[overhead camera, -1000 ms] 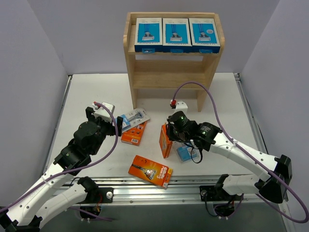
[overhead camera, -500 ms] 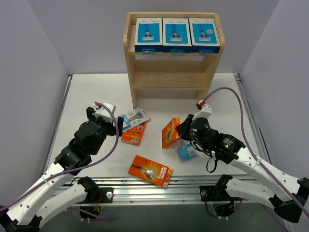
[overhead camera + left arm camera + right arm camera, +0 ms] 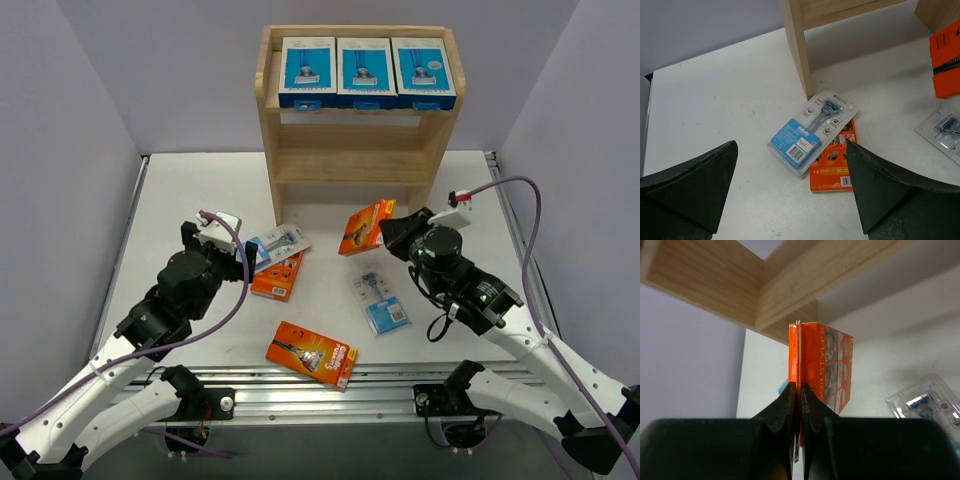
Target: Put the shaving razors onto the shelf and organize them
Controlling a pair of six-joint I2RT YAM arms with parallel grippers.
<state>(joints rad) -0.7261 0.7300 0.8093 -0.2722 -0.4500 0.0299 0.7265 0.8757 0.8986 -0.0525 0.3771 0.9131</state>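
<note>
My right fingers (image 3: 782, 407) are pinched tight on the thin edge flap of an orange razor box (image 3: 366, 227). It's held up tilted over the desk (image 3: 180, 200), just in front of the shelf (image 3: 350, 165), low down and toward its right side panel. In the right wrist view a wooden shelf board crosses above and behind the box. My left fingers (image 3: 700, 180) are wide apart with nothing in them, over the left half of the desk. Ahead of them a clear blister card (image 3: 812, 130) lies partly on top of a second orange box (image 3: 832, 167), the card's far corner just beside the shelf's left leg. Another blister card (image 3: 381, 301) lies flat mid-desk, close to my right arm. A third orange box (image 3: 312, 353) sits at the near edge. Three blue-and-white boxes (image 3: 366, 72) stand side by side on the top tier
</note>
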